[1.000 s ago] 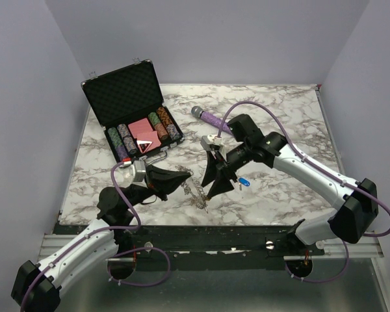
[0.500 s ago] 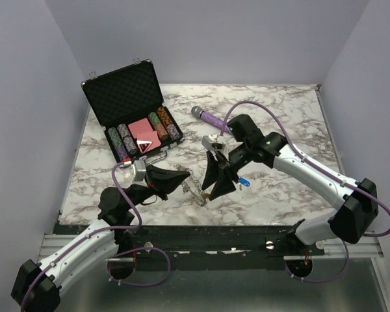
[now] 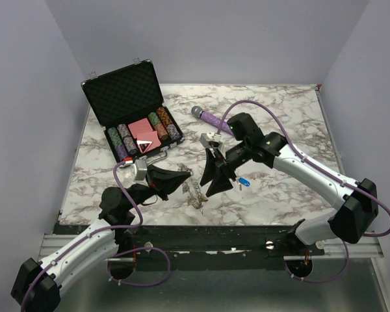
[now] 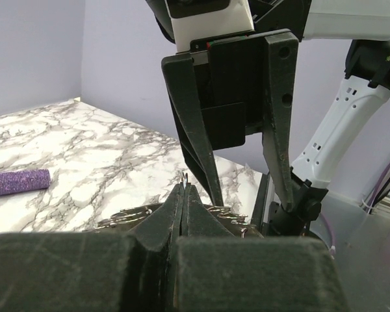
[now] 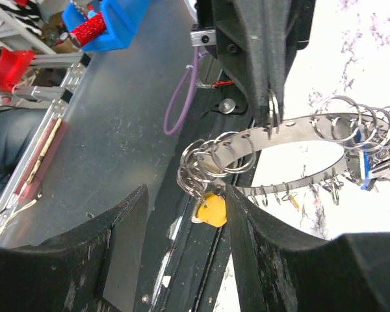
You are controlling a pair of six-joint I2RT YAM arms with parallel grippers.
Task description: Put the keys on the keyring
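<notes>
Centre jammed: left gripper [image 3: 186, 175], right gripper [image 3: 207, 188] nose to nose, keyring [image 5: 305, 125] between. Chip case [image 3: 127, 104], microphone [image 3: 211, 118] block far side. Table [image 3: 292, 117] open at right.

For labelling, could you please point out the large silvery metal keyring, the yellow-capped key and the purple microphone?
Large silvery metal keyring [image 5: 312, 123]: right wrist view, on its flat band.
Yellow-capped key [image 5: 211, 209]: right wrist view, on its plastic cap.
Purple microphone [image 3: 213, 119]: top external view, on its handle.

top: high, rear, looking down | wrists: close, opposed, share keyring [image 5: 300, 126]
</notes>
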